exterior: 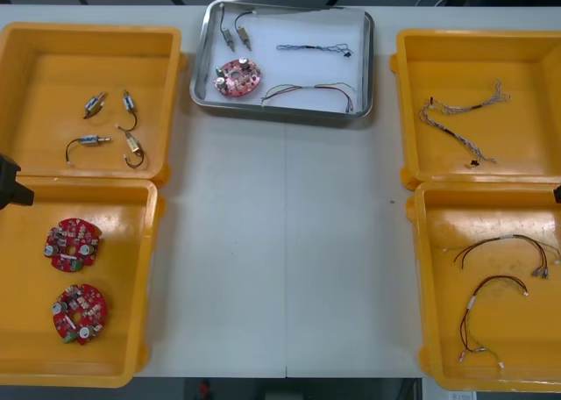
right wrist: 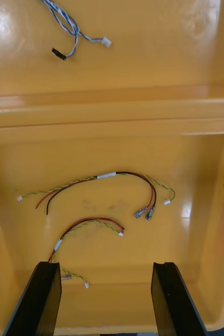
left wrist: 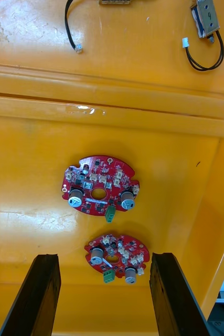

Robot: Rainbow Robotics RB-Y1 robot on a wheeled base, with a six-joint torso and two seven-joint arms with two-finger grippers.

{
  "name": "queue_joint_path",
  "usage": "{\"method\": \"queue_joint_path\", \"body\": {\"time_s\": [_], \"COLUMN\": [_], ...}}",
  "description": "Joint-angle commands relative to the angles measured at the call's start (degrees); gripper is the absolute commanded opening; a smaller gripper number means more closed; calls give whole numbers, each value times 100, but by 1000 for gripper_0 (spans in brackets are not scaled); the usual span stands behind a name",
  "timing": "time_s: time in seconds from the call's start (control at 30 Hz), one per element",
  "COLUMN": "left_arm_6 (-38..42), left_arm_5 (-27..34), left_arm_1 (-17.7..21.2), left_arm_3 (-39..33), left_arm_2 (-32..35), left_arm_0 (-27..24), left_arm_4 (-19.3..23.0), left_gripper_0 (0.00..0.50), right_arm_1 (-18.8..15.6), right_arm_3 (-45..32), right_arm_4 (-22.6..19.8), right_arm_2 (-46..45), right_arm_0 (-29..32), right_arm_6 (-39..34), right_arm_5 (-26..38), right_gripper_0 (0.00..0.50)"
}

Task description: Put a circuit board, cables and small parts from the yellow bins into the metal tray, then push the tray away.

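Toward the far edge of the desk point(exterior: 280, 242), midway across, we find the metal tray point(exterior: 282, 113), its far rim close to that edge. Within its walls, on a white floor, lie one round red circuit board point(exterior: 237, 77) in the near left corner, two small metal parts point(exterior: 235, 37) in the far left corner, a thin dark cable point(exterior: 314, 47) toward the far right and a red and yellow cable point(exterior: 307, 90) toward the near right.

Left of the tray, the far left yellow bin point(exterior: 88, 32) has its rim just beside the tray's left wall and holds four loose parts point(exterior: 110, 128). The near left yellow bin point(exterior: 131, 268) holds two spare boards point(exterior: 72, 245).

Right of the tray, across a narrow gap of desk, the far right yellow bin point(exterior: 473, 49) holds twisted blue and white cables point(exterior: 456, 119). The near right yellow bin point(exterior: 447, 330) holds red and yellow wires point(exterior: 500, 286).

From the tray's near rim a bare strip of desk runs between the bins to the near edge, open room for moving.

Our left hand point(left wrist: 104, 257) hangs over the near left yellow bin, fingers apart, gripping nothing. Our right hand point(right wrist: 106, 265) hangs over the near right yellow bin, fingers apart and empty.
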Motion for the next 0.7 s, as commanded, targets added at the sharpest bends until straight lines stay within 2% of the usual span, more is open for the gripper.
{"method": "queue_joint_path", "body": {"time_s": [0.03, 0.4, 0.7], "left_arm_6": [442, 442, 442], "left_arm_5": [-42, -42, -42], "left_arm_1": [273, 273, 273], "left_arm_3": [-15, -15, -15], "left_arm_2": [199, 199, 199], "left_arm_0": [0, 0, 0], "left_arm_4": [31, 31, 31], "left_gripper_0": [500, 500, 500], "right_arm_1": [199, 682, 726], "right_arm_3": [-295, -295, -295], "right_arm_4": [21, 372, 443], "right_arm_2": [-514, -514, -514], "right_arm_0": [443, 479, 479], "right_arm_6": [-229, -238, -159], "right_arm_5": [-17, -96, -79], "right_gripper_0": [500, 500, 500]}}
